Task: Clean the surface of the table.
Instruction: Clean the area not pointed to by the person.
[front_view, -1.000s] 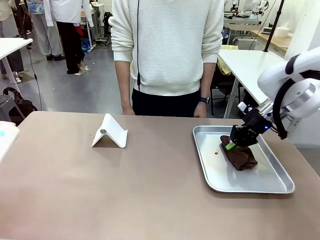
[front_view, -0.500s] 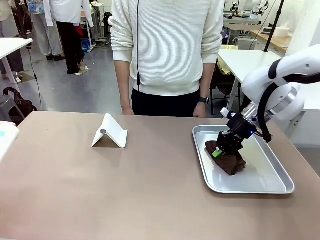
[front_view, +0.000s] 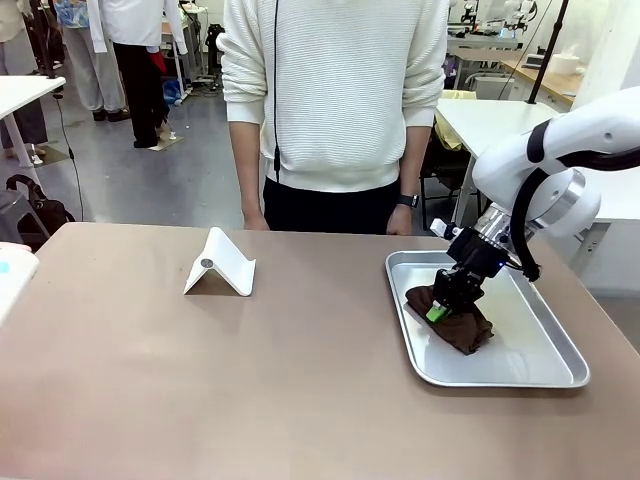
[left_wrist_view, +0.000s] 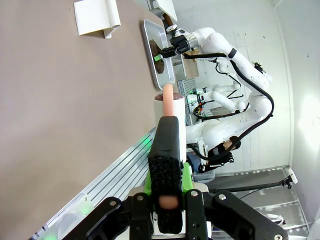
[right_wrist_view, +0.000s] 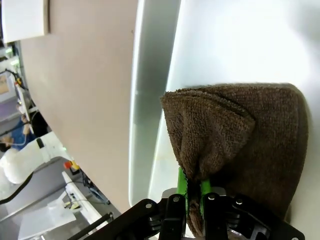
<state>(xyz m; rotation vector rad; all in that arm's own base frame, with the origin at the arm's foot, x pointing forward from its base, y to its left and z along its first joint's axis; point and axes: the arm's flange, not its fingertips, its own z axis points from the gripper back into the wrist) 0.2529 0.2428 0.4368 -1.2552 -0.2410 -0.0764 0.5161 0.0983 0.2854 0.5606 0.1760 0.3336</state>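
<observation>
The brownish table (front_view: 250, 380) carries a metal tray (front_view: 560, 370) at its right. A crumpled brown cloth (front_view: 465, 328) lies in the tray's left half. My right gripper (front_view: 437, 313) is shut on a fold of it and presses it down on the tray floor. The right wrist view shows the green pads (right_wrist_view: 182, 192) pinching the cloth (right_wrist_view: 240, 135) close to the tray's rim (right_wrist_view: 150, 75). In the left wrist view, my left gripper (left_wrist_view: 167, 185) is off the table's side, shut on a long black tool with a pink tip (left_wrist_view: 167, 135).
A white folded stand (front_view: 220, 263) sits on the table left of centre. A person in a white sweater (front_view: 335, 100) stands at the far edge, hands down. A white object's corner (front_view: 10, 270) shows at the left edge. White-topped tables stand behind.
My right gripper has dragged the brown cloth leftward across the tray floor, over a small orange spot seen earlier. The left arm and the stand have not moved.
</observation>
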